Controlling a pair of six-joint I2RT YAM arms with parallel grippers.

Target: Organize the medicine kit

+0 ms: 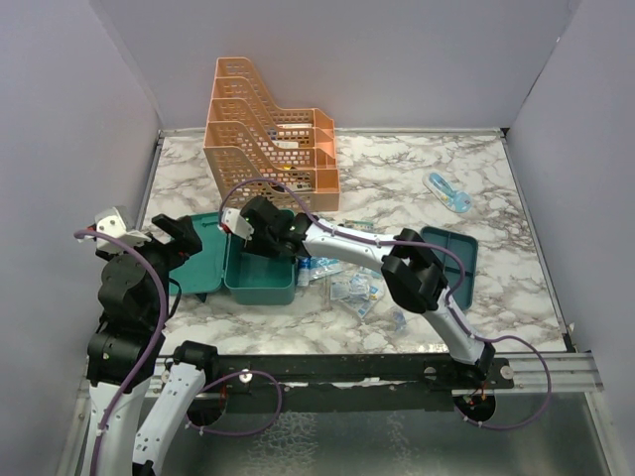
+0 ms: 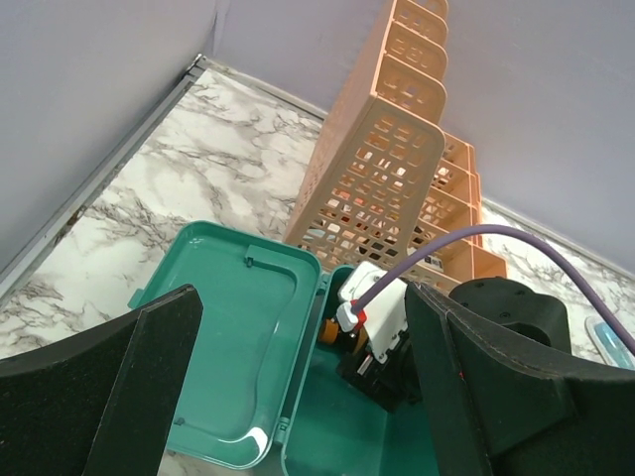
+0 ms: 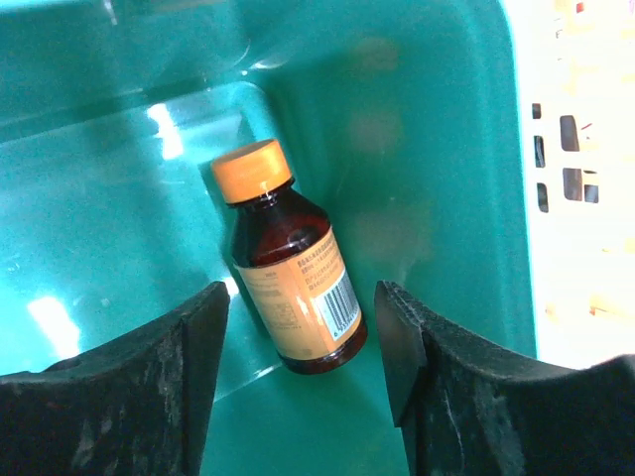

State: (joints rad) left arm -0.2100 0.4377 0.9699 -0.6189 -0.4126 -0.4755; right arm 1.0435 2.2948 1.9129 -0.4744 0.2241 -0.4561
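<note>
At the left edge of the bench (image 1: 417, 159) the left fingers (image 1: 187, 236) hang over the folded-out lid (image 2: 238, 337) of the medicine kit (image 1: 260, 283). In the wrist view they are spread wide w/ nothing btw. them. The kit sits near the front-left corner, open, w/ the lid flat to the left of the box. The right fingers (image 1: 266, 238) reach down into the box and are released too. A brown bottle (image 3: 288, 258) w/ orange cap lies on its side on the box floor btw. them, close to the wall, and as far as I can see neither finger touches it. Behind the kit, toward the far edge, stands an orange file rack (image 1: 268, 139). Right of the kit, approx. mid-bench, small packets (image 1: 352, 288) lie scattered. The teal divided tray (image 1: 451, 260) lies near the right edge, well apart from the box. Step in hand, I judge: placing the bottle in the box, early in the task. Next move prob. calls for the right arm to rise straight out w/o knocking the bottle, then fetch the packets, and the tray last.
</note>
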